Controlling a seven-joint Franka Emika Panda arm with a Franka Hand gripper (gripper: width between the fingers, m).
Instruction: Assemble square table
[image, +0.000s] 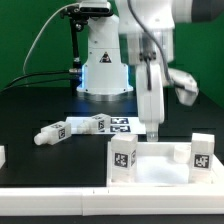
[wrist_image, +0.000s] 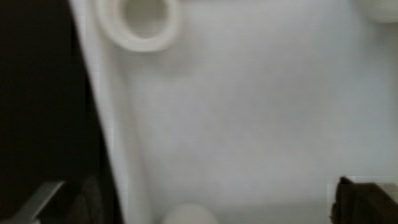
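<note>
The square table's white panel (image: 160, 170) lies at the front on the exterior view's right, with two tagged legs standing on it, one (image: 122, 158) on the left and one (image: 201, 152) on the right. Two loose tagged legs (image: 52, 133) (image: 88, 124) lie on the black table behind it to the left. My gripper (image: 153, 128) hangs straight down over the panel's back edge. In the wrist view the panel's surface (wrist_image: 249, 110) fills the frame, with a round hole (wrist_image: 139, 25). A rounded white end (wrist_image: 183, 214) shows between my gripper's (wrist_image: 205, 203) wide-apart jaws, which are open.
The marker board (image: 120, 124) lies just behind the panel, next to the loose legs. The robot base (image: 105, 65) stands at the back. A white border strip (image: 60, 190) runs along the table's front edge, and a white block (image: 3, 156) sits at the left edge.
</note>
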